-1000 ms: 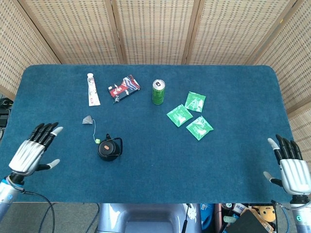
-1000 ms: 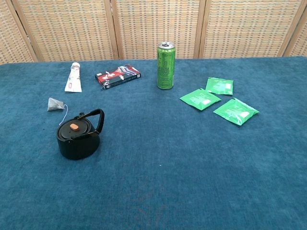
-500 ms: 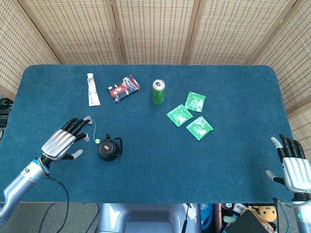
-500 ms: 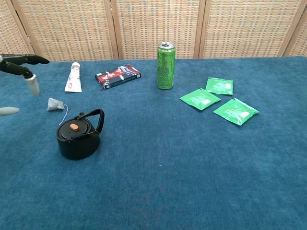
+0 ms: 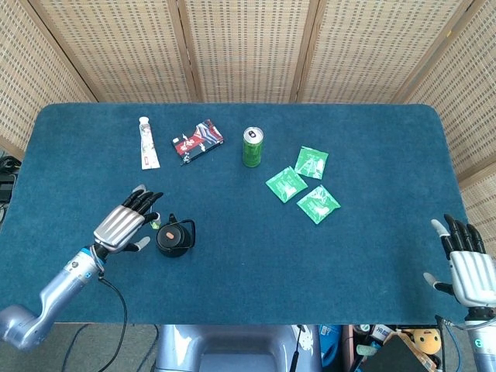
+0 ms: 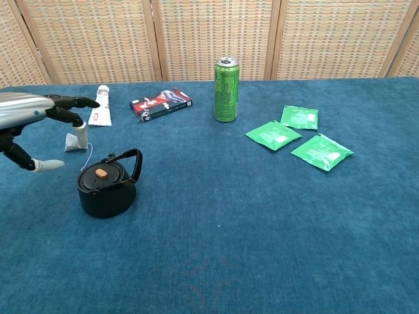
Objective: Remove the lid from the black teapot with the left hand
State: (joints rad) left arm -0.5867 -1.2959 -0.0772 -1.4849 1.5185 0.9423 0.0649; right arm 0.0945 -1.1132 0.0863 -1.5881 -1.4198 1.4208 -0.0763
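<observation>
The black teapot (image 5: 174,237) (image 6: 107,190) stands at the near left of the blue table, its lid with an orange knob (image 6: 101,173) on it and its handle raised. My left hand (image 5: 124,225) (image 6: 36,124) hovers just left of the teapot, fingers spread, holding nothing and not touching the pot. My right hand (image 5: 467,267) is open at the table's near right corner, far from the teapot, seen only in the head view.
A tea bag (image 6: 74,142) lies behind the left hand. A white tube (image 5: 146,142), a red-black packet (image 5: 198,140), a green can (image 5: 252,147) and three green sachets (image 5: 304,184) lie further back on the table (image 5: 372,139).
My left hand has swept from the table's left edge rightward to just beside the teapot. The right hand has stayed nearly still. The teapot has not moved.
</observation>
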